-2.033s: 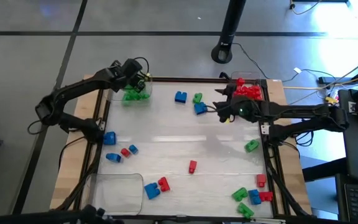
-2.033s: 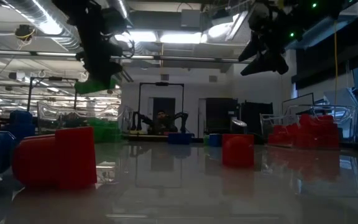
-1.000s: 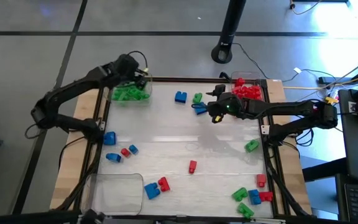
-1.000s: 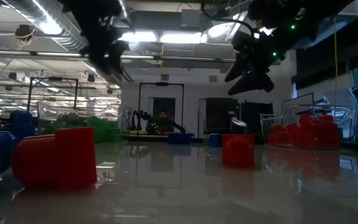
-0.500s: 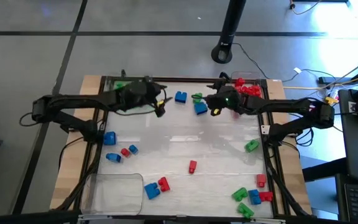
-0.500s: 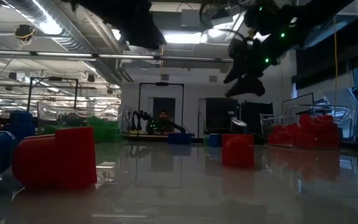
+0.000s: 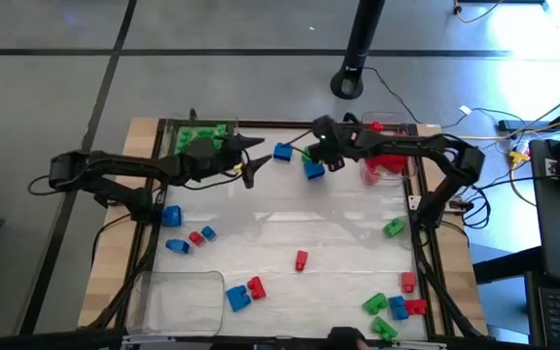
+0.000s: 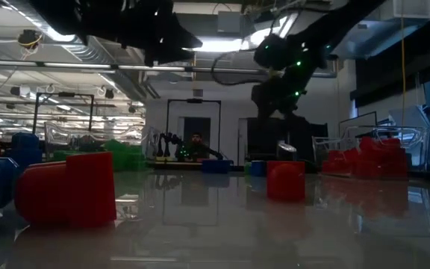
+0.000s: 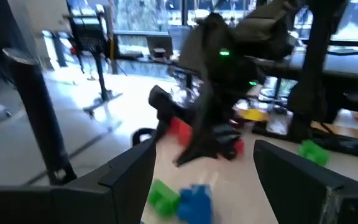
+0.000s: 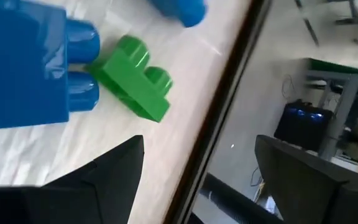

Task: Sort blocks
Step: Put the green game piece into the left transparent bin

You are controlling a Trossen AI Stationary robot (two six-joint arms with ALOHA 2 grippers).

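High view: green blocks (image 7: pixel 202 146) fill one tray (image 7: pixel 175 135); both arms' fingers apart, empty.

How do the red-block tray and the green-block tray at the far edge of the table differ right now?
The red-block tray sits at the far right corner; the green-block tray sits at the far left. The right arm crosses over the red one; the left arm passes over the near part of the green one. Both are clear and hold a single colour.

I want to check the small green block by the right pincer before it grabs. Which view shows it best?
The right wrist view: the green block is in plain view, studs clear, lying beside a blue block. The high view shows it only as a speck under the right pincer. The left wrist view shows it blurred. In the low view I cannot tell it.
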